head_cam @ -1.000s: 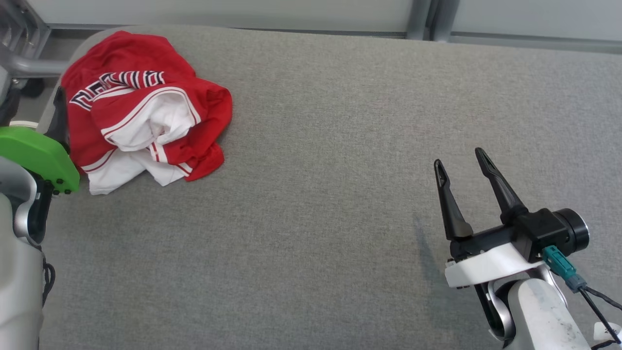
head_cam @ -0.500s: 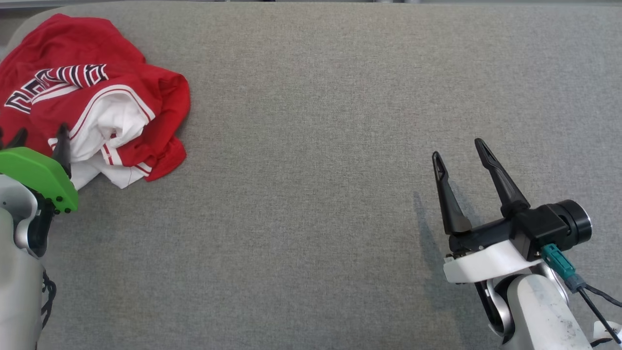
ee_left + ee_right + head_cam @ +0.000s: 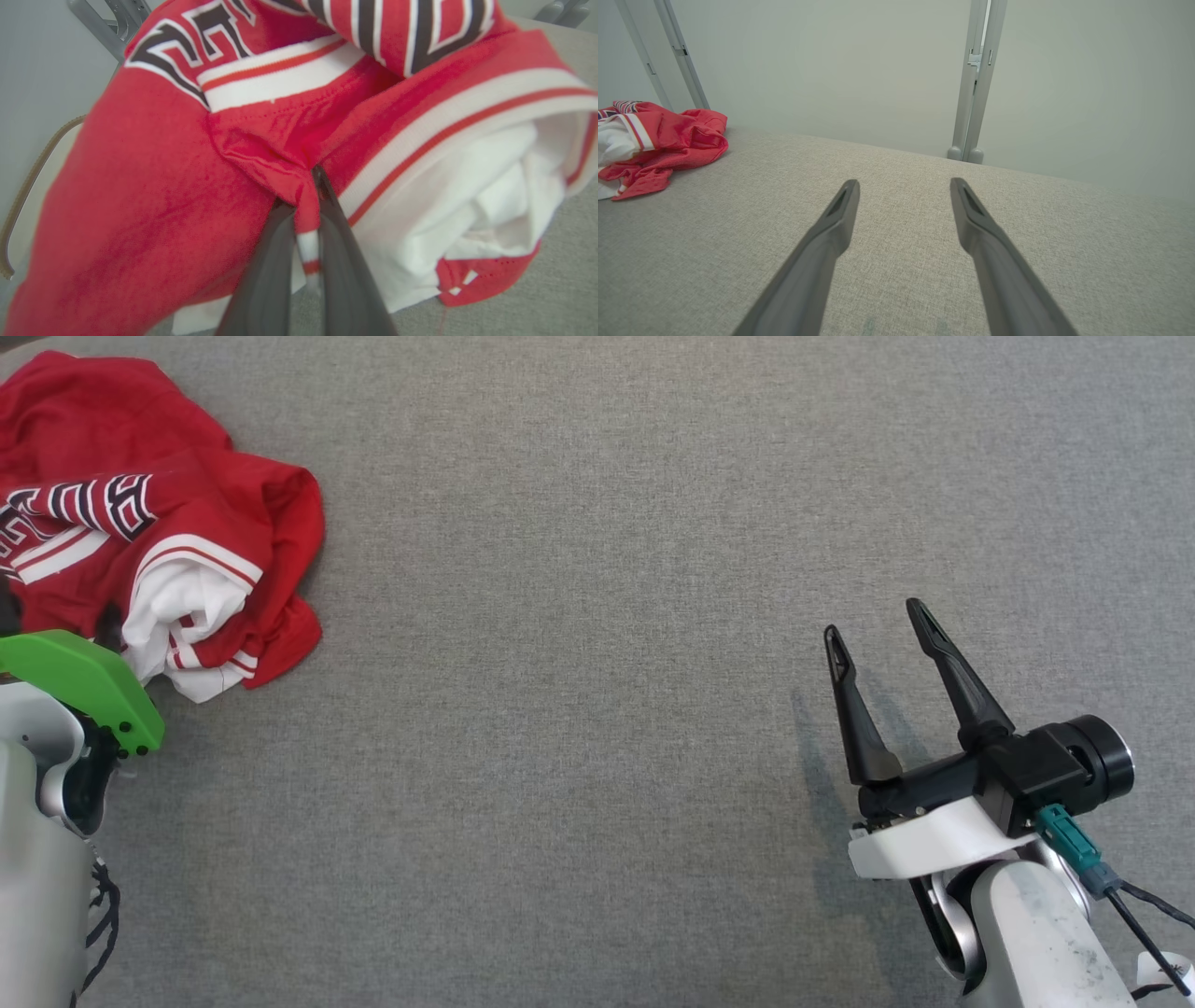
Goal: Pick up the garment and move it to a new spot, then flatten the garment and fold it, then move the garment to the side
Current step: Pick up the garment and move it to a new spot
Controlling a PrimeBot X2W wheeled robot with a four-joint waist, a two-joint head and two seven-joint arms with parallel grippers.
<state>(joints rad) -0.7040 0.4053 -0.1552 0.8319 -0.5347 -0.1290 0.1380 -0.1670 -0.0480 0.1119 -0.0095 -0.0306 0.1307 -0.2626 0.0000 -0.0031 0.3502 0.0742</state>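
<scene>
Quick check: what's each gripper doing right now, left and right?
Left gripper: closed, jaws pinching a red fold of the garment.
Right gripper: open, holding nothing.

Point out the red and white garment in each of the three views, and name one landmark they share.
Head view: garment crumpled in the upper left corner.
Left wrist view: garment close up across the upper and middle frame, a red fold pinched in the left gripper fingers.
Right wrist view: garment at the far left edge.
Shared landmark: the grey table under it, seen in all three views.
</scene>
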